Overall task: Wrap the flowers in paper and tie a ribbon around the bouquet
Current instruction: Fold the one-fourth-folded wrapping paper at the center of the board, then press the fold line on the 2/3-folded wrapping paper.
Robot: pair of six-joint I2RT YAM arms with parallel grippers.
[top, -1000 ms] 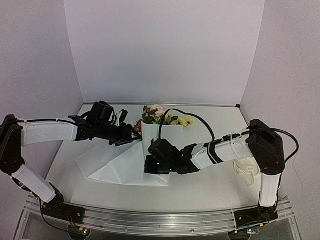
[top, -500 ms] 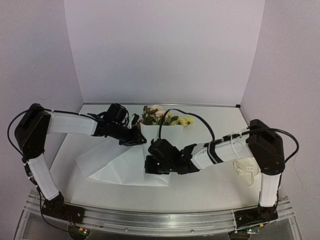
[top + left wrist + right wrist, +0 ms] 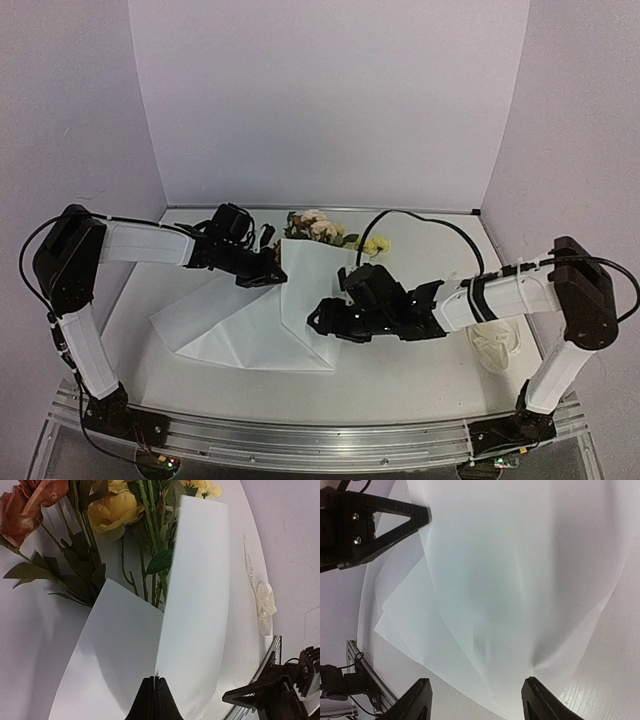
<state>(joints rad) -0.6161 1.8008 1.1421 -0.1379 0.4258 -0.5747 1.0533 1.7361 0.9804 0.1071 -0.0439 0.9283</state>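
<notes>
- Paper (image 3: pixel 250 325), a large thin white sheet, is spread on the desk (image 3: pixel 400 375) and folded up over the stems of the flowers (image 3: pixel 325 230) at the far middle.
- One raised paper edge is pinched by the left pincer (image 3: pixel 155 681), which is fully closed on it.
- The right pincer (image 3: pixel 479 700) is held open over the sheet, with nothing gripped.
- The sheet is judged light, limp and easily creased or torn, so it is best taken by edges or folds and the fragile blooms spared.
- The ribbon (image 3: pixel 495 345) is seen well apart, at the right.
</notes>
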